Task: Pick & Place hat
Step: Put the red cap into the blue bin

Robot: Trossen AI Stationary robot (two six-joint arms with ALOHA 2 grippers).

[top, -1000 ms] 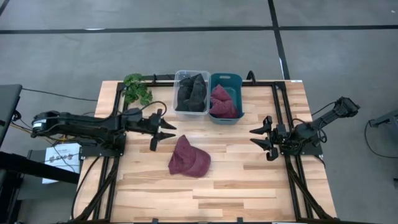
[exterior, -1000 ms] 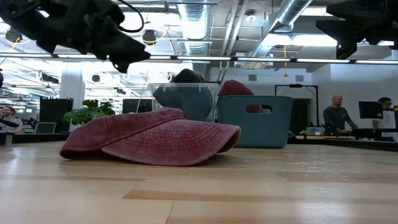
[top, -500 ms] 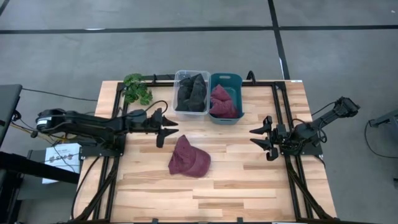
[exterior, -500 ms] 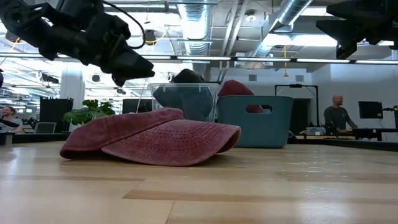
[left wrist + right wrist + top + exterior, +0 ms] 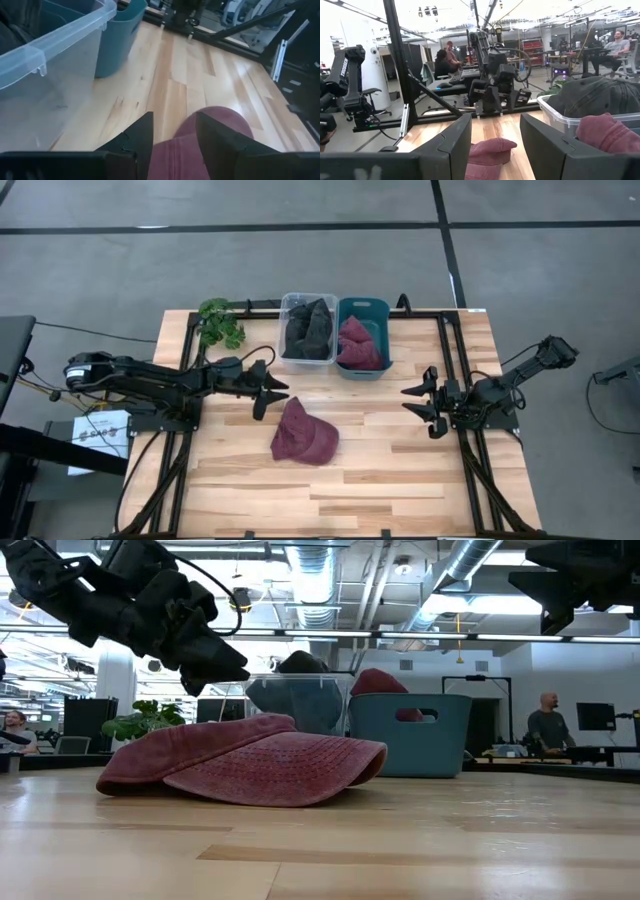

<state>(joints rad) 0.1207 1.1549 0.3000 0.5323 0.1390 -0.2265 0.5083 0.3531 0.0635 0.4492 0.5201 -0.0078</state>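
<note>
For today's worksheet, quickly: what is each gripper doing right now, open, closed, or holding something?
Left gripper: open, empty, above the table beside the maroon hat.
Right gripper: open, empty, waiting at the table's right side.

Two bins are counted at the table's far edge: a clear bin (image 5: 306, 302) and a teal bin (image 5: 364, 307). Three hats are seen: one maroon hat (image 5: 305, 434) on the table, one dark hat (image 5: 308, 330) and another maroon one (image 5: 358, 343) in the bins. One plant (image 5: 220, 323) is counted.

table (image 5: 400, 470): wood | on it: maroon hat (image 5: 303, 434) | clear bin (image 5: 308, 330) | teal bin (image 5: 362, 338) | plant (image 5: 220, 323)
</note>
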